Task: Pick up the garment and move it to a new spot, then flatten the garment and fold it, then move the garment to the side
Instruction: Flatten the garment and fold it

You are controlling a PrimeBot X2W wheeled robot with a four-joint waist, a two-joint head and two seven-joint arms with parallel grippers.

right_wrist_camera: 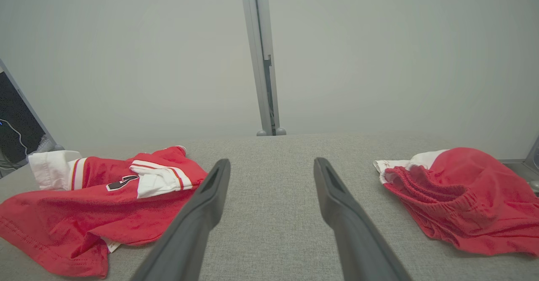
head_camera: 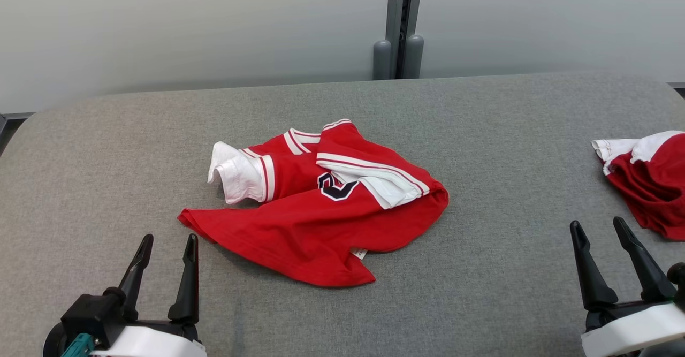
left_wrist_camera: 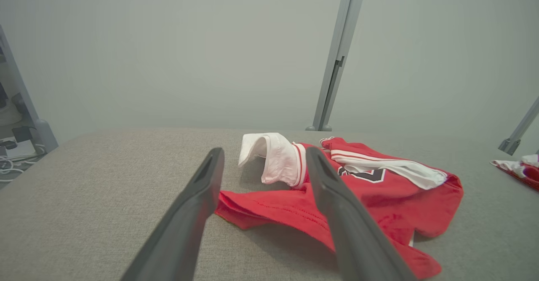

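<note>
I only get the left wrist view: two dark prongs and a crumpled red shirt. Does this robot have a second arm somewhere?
Observer: Yes. The right gripper is at the near right of the table, open and empty.
Operator: What's the red scrap at my right edge?
Observer: A second garment, red and white, bunched up, lying well apart from the shirt.
Operator: Are my prongs touching the shirt?
Observer: Apparently not. In the head view the left gripper sits just short of its near left corner.

The garment (head_camera: 316, 212) lay mid-frame on the table (head_camera: 481, 293), above my left gripper (head_camera: 169, 237); a second garment (head_camera: 650, 180) lay far right.
</note>
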